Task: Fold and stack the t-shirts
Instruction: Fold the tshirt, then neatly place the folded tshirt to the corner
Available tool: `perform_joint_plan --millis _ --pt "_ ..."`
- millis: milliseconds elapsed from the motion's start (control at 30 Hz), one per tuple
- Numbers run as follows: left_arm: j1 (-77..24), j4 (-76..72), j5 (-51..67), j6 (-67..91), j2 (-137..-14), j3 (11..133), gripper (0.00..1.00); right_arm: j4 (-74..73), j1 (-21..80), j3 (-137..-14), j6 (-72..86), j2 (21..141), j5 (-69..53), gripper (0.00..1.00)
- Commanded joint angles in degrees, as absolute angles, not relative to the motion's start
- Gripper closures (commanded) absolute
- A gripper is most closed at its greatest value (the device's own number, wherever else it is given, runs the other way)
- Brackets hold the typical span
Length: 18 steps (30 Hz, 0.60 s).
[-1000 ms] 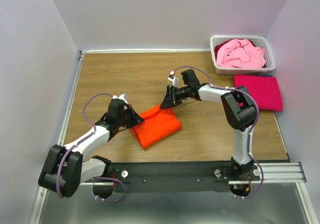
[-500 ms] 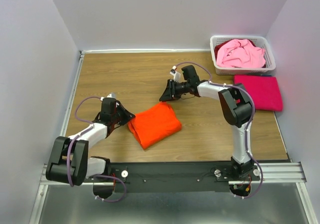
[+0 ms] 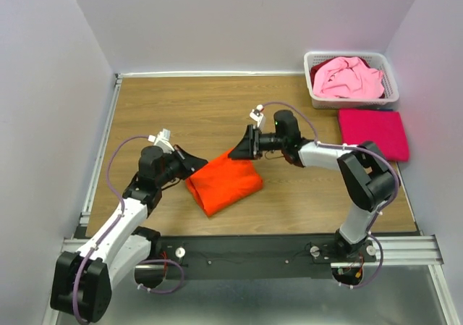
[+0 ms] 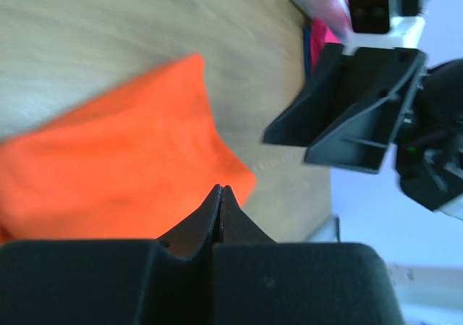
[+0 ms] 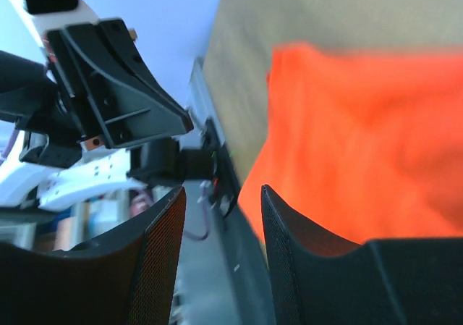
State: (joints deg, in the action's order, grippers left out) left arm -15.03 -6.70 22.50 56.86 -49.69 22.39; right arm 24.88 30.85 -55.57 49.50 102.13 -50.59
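Observation:
The bright orange t-shirt (image 3: 224, 182) lies folded on the table between the arms. My left gripper (image 3: 195, 161) is at its left edge; in the left wrist view its tips (image 4: 220, 189) are shut with nothing between them, over the orange cloth (image 4: 123, 173). My right gripper (image 3: 239, 150) hovers at the shirt's far corner, and in the right wrist view it (image 5: 223, 195) stands open and empty beside the orange cloth (image 5: 362, 144). The magenta-red t-shirt (image 3: 374, 133) lies folded at the right. The pale pink t-shirt (image 3: 347, 77) is bunched in the basket.
A white slotted basket (image 3: 315, 98) stands at the back right corner, just behind the magenta-red shirt. Walls close in the table on the left, back and right. A metal rail (image 3: 289, 249) carrying the arm bases runs along the near edge.
The right gripper lifted off the shirt's far corner and opened wider. The left arm raised its gripper over the shirt's left edge. The shirt stayed put.

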Motion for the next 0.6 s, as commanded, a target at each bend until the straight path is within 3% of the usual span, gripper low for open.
perform_joint_plan --millis 0,267,567 --pt "-20.0 -3.4 29.1 59.8 -50.9 19.5 0.97 38.7 33.8 -47.3 60.1 102.3 -53.2 0.47" --pt "-19.1 -12.6 33.2 67.0 -56.3 6.8 1.0 40.4 32.6 -35.3 56.3 109.8 -49.7 0.47" --pt "-15.3 -1.3 30.7 65.1 -43.3 7.8 1.0 41.2 31.3 -33.8 58.6 104.7 -50.6 0.44"
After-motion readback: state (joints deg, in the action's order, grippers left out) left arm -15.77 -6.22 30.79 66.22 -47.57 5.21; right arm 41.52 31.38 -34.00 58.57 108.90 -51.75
